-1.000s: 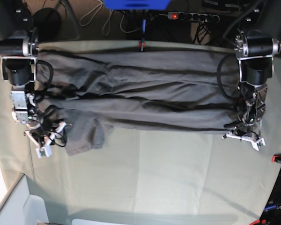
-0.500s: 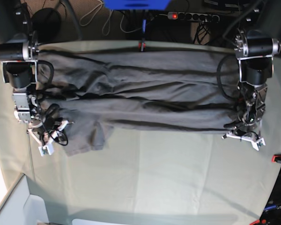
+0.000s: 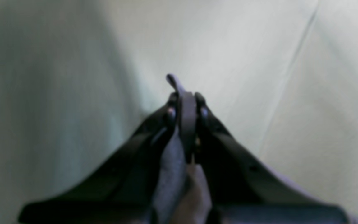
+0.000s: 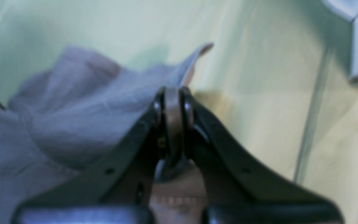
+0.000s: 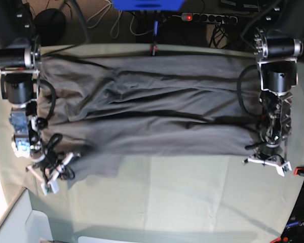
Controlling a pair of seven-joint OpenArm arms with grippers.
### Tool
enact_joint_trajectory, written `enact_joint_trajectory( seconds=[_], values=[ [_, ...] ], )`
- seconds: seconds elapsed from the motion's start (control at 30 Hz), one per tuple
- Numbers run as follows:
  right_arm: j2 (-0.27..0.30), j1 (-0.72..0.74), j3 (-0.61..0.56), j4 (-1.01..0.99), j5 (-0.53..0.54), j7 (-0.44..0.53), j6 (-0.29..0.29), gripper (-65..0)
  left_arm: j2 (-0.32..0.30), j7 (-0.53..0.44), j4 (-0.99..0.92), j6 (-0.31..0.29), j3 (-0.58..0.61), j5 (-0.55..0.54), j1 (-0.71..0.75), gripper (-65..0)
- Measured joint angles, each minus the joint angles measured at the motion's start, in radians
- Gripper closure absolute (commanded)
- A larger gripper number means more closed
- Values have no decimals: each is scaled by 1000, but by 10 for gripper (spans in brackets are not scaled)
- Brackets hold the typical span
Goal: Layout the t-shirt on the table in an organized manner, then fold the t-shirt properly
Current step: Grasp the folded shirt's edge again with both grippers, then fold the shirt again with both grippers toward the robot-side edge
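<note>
From my left wrist camera, my left gripper (image 3: 186, 107) is clenched on a fold of the plain medium-grey cotton t-shirt (image 3: 172, 174), above the pale grey-green cloth-covered table (image 3: 57, 77). From my right wrist camera, my right gripper (image 4: 173, 102) is pinched tight on another edge of that shirt, whose rumpled fabric lies off to one side. In the base view, the shirt stretches wide across the table's far half, a gripper at each end.

T-shirt (image 5: 157, 106) – soft matt grey cloth, creased; table (image 5: 192, 197) – matt pale green cloth cover, fold lines.
</note>
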Motion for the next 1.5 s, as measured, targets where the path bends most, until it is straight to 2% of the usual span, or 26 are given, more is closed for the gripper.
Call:
enact_joint_trajectory(
  seconds=[0.13,0.3,0.57,0.7,0.83,0.97,1.17,1.2,1.27,1.33,1.43,1.5],
  values=[
    [2,39,3,4,1,11,0,0,1,2,48,0,0,-5,-2,0],
    [-2,42,121,3,4,-2,0,0,-2,-2,82,0,0,-5,-5,0],
    [-3,14,130,26,5,0,0,0,0,-3,77,-1,0,-4,-29,0],
    [-4,-114,131,179,3,0,0,0,0,-3,74,2,0,-4,-22,0],
    [-40,-247,130,335,3,-6,0,0,0,-5,80,2,0,-5,-11,0],
    [-50,-383,132,492,2,1,0,0,0,2,111,7,-1,-11,35,0],
    [-104,-560,246,676,-3,-2,5,0,-2,-2,264,6,-6,-9,157,0],
    [-111,-581,264,708,0,4,22,0,-2,2,301,10,-6,-9,180,0],
    [-128,-626,303,758,5,8,95,0,-2,-5,372,3,-6,-10,235,0],
    [-169,-665,352,791,0,0,134,0,-2,-3,427,7,-6,-8,283,0],
    [-200,-737,374,815,-2,8,150,0,-2,-3,489,5,-7,-9,355,0],
    [-200,-775,376,816,-3,6,157,0,-2,-6,512,3,-8,-11,400,0]
  ],
)
